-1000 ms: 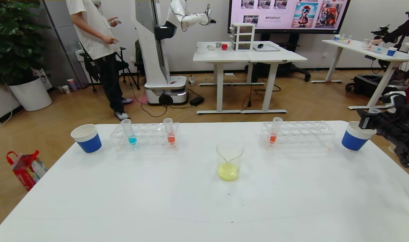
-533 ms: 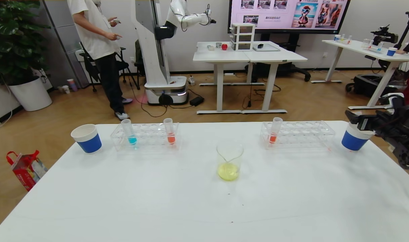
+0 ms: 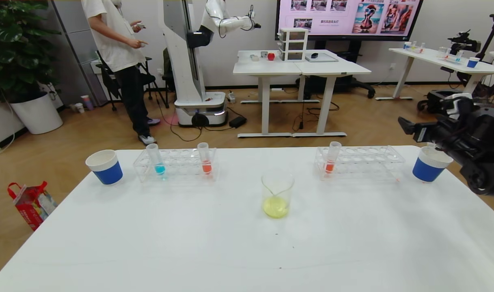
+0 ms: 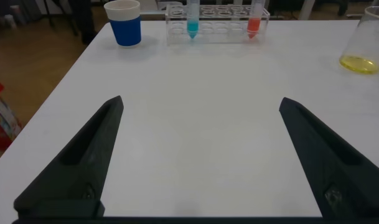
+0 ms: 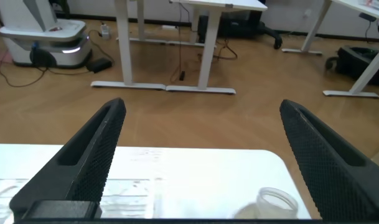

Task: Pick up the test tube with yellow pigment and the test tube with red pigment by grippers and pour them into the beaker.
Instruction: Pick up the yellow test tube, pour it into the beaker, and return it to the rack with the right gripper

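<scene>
At the table's far right edge, the right gripper is hovering above the table, near the right blue-sleeved paper cup and just past the end of the right tube rack. Its jaws are standing wide apart and are grasping nothing; in the right wrist view the two black fingers are framing bare floor and the table's far edge, with the rim of a clear tube mouth showing below.

The test tube with red pigment is sitting upright in the leftmost end of the right tube rack, untouched. A second tube with orange-red liquid and a tube with blue liquid are standing upright in the left tube rack, well apart from each other. The left paper cup is standing just beside that rack's outer end.

The beaker is resting upright near the table's centre, between the two racks and nearer the robot, and is holding a shallow layer of yellow liquid. No tube with yellow pigment can be identified in any rack.

The left gripper is parked low over the near left part of the table, its jaws released and spread wide, holding nothing.
</scene>
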